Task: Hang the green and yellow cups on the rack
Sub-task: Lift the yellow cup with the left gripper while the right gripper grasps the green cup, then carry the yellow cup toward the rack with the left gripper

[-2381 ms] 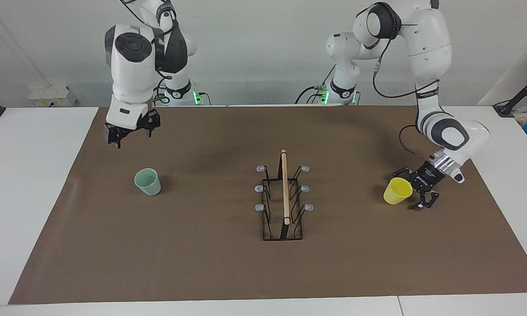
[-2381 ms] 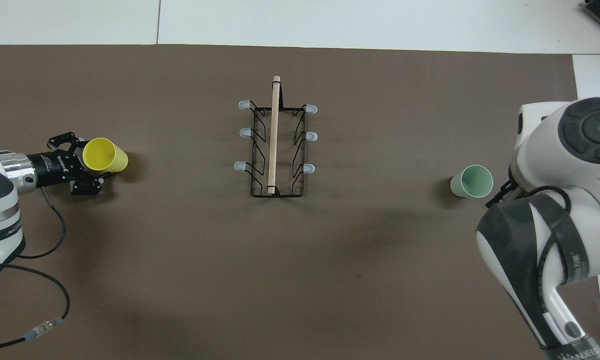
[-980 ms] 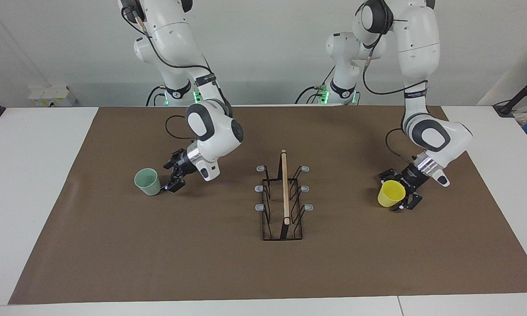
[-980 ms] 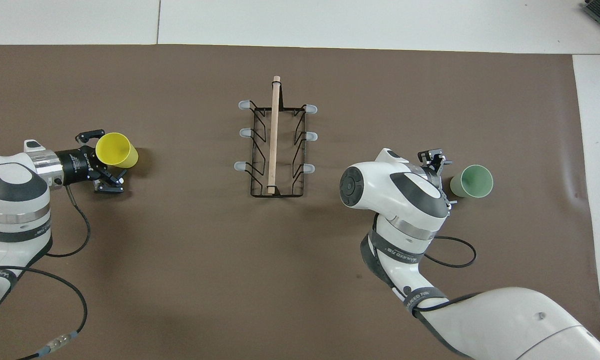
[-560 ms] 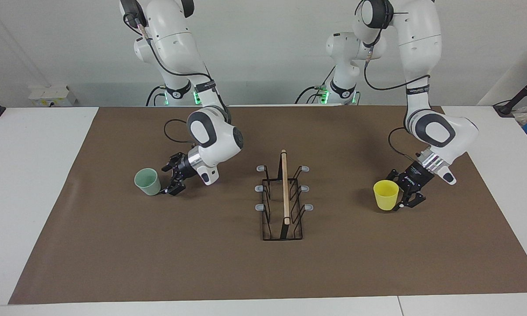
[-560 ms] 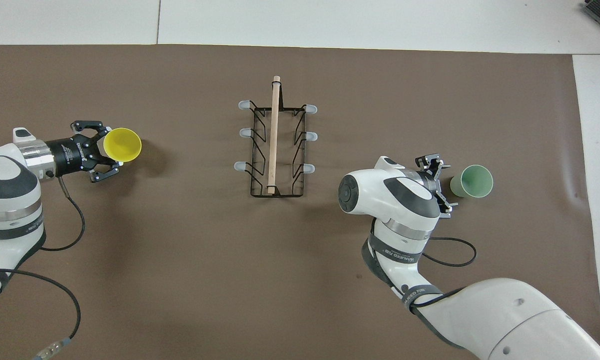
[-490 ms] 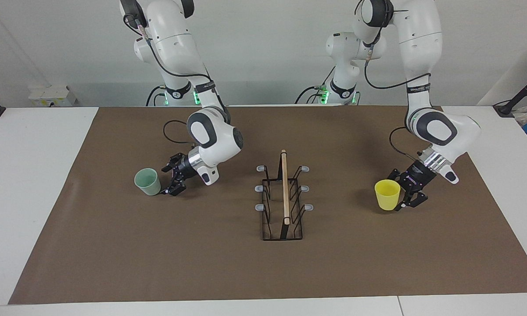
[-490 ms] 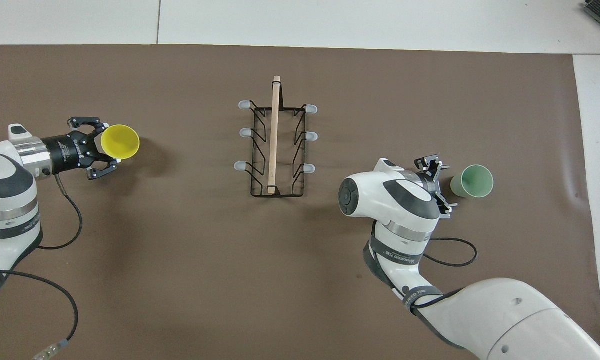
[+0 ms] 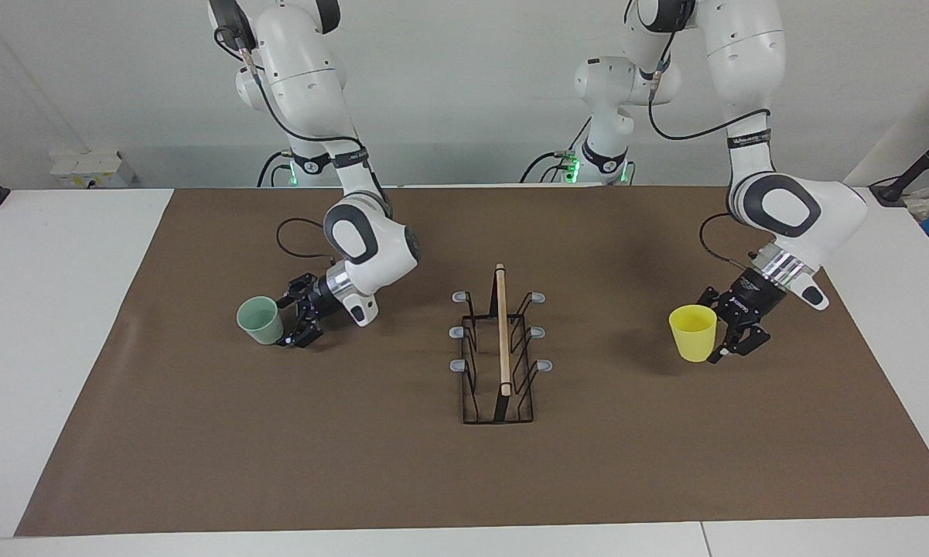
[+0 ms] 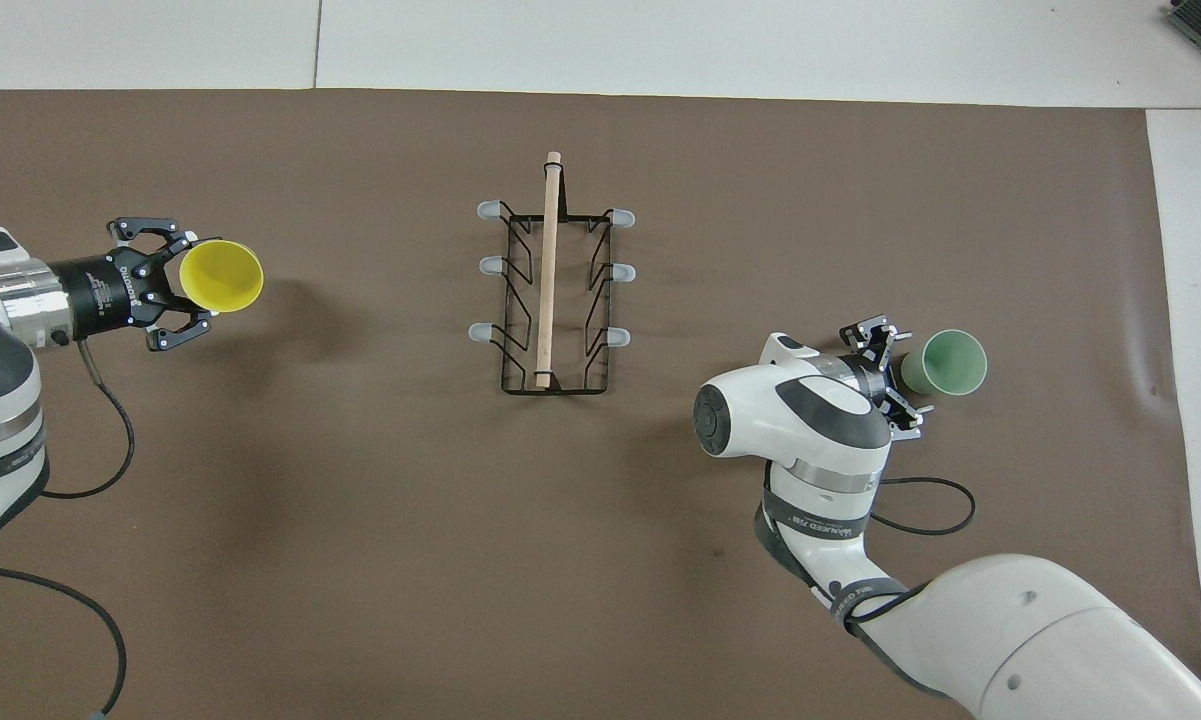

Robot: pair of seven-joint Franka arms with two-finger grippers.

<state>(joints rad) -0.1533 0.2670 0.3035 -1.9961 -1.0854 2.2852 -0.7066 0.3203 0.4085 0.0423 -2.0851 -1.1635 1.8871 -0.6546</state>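
Observation:
The yellow cup (image 9: 693,334) is upright in my left gripper (image 9: 713,329), a little above the mat at the left arm's end of the table; its shadow lies on the mat beside it. In the overhead view the left gripper (image 10: 196,281) holds the cup (image 10: 224,274) by its lower part. The mint green cup (image 9: 261,320) stands upright on the mat at the right arm's end. My right gripper (image 9: 288,319) is open and low, close beside it on the rack's side, as the overhead view (image 10: 904,369) also shows by the cup (image 10: 948,362). The black wire rack (image 9: 502,333) with its wooden rod (image 10: 548,270) stands mid-table with nothing on its prongs.
A brown mat (image 9: 402,464) covers most of the white table (image 9: 54,325). A small white box (image 9: 89,167) sits at the table's edge by the wall near the right arm's base. The right arm's elbow (image 10: 790,420) hangs over the mat between the rack and the green cup.
My left gripper gripped the yellow cup and lifted it off the mat. My right arm swung down from high over the mat and brought its open gripper up beside the green cup.

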